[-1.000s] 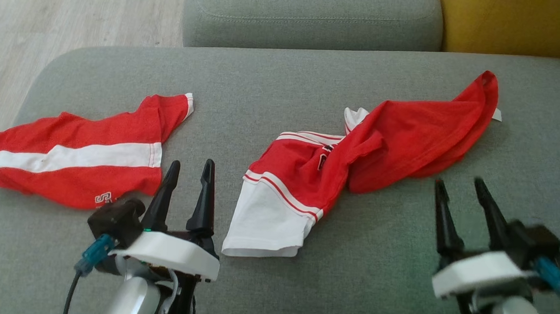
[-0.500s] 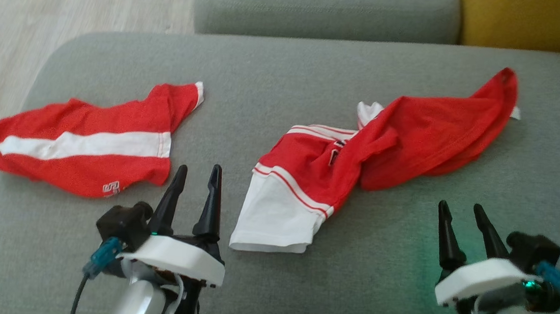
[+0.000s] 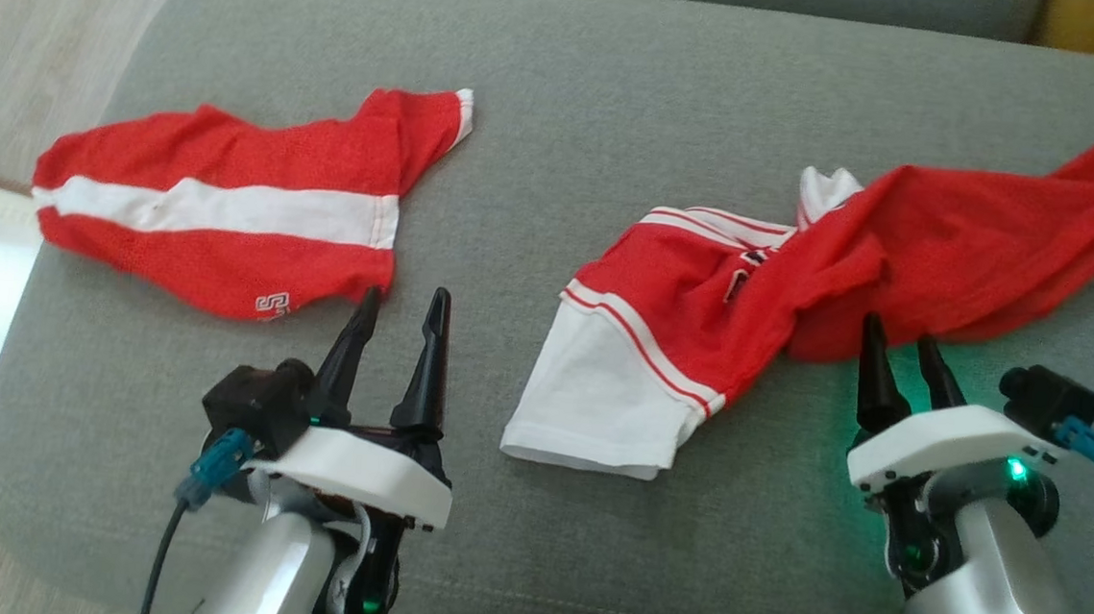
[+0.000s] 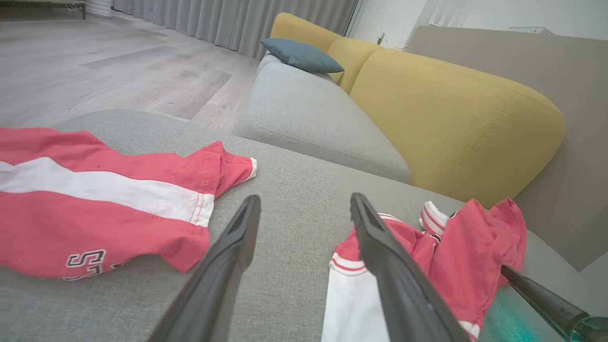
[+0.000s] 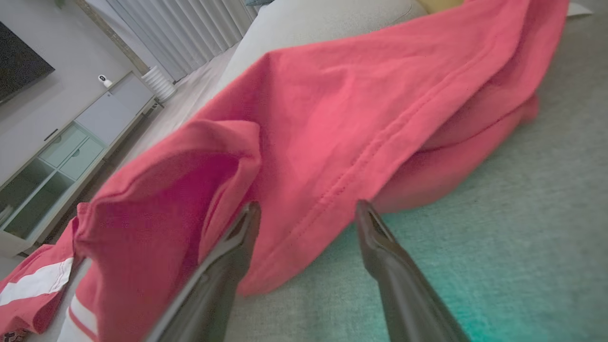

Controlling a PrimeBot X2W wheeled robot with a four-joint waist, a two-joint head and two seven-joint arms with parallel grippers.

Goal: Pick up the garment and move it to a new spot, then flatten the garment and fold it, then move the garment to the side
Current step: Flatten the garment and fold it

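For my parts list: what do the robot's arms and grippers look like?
The left gripper and right gripper each have two long tapered black fingers on a white wrist plate. The forearms are glossy silver. Beside each wrist sits a black block with a teal connector and dark cable; green lights glow.

From my head I look steeply down on the grey fabric sofa cushion [image 3: 621, 81]. My left wrist camera skims low across it toward the yellow upholstered backrest [image 4: 451, 118]. My right wrist camera sits close against the crumpled red-and-white jersey [image 5: 356, 109], which all three views share.
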